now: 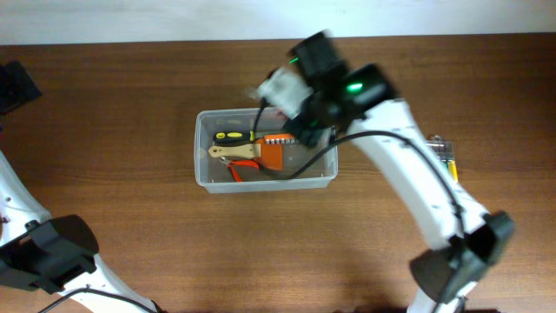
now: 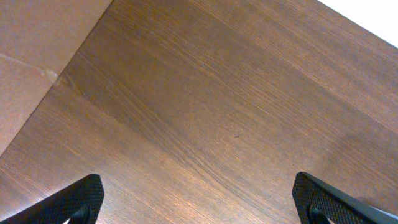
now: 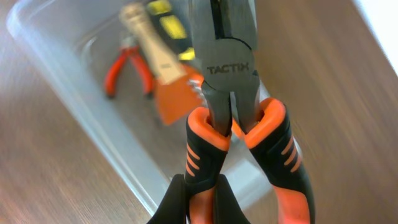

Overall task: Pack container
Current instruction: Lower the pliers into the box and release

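Observation:
The clear plastic container (image 1: 261, 185) sits mid-table and shows blurred in the right wrist view (image 3: 68, 74). Inside lie a yellow-black screwdriver (image 1: 233, 136), an orange scraper with a wooden handle (image 1: 271, 154) and small red pliers (image 1: 243, 170). My right gripper (image 3: 200, 202) is shut on one handle of large orange-black Tactix pliers (image 3: 227, 68), held nose-forward above the container's right end (image 1: 304, 117). My left gripper (image 2: 199, 199) is open and empty over bare wood; its arm (image 1: 48, 252) is at the front left, far from the container.
A small clear case of coloured screwdrivers (image 1: 443, 155) lies to the right, partly under the right arm. My black left gripper shows at the far left edge. A lighter brown board (image 2: 37, 50) borders the table in the left wrist view.

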Robot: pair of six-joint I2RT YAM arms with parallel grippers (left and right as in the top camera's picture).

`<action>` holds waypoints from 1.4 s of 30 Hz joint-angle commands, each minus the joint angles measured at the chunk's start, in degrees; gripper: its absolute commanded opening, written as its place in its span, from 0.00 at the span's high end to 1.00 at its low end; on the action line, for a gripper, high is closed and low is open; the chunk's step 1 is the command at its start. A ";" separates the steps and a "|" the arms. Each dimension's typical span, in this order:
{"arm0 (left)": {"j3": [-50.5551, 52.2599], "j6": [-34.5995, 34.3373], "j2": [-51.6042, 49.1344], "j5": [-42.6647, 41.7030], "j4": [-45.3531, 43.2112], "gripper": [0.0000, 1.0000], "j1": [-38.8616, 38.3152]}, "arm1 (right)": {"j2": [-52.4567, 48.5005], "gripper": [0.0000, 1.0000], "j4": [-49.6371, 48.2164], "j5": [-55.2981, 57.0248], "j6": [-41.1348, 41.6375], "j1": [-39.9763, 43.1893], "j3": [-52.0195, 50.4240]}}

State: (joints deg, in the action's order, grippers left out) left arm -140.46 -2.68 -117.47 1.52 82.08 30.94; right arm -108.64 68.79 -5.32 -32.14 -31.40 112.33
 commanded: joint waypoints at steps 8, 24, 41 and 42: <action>0.17 -0.55 0.11 -0.22 0.04 0.01 0.24 | -15.06 0.96 0.94 -0.28 -21.64 -5.79 -0.90; 0.17 -0.55 0.11 -0.22 0.04 0.01 0.24 | -14.16 0.21 6.99 13.49 -7.67 -4.96 5.46; 0.17 -0.55 0.11 -0.22 0.04 0.01 0.24 | -3.50 0.07 13.11 3.89 24.74 38.45 11.74; 0.17 -0.55 0.11 -0.22 0.04 0.01 0.24 | -4.44 0.08 13.38 0.50 24.74 41.68 10.32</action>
State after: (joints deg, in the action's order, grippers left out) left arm -140.46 -2.68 -117.47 1.52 82.08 30.94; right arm -110.13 81.45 7.05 -11.51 4.19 126.13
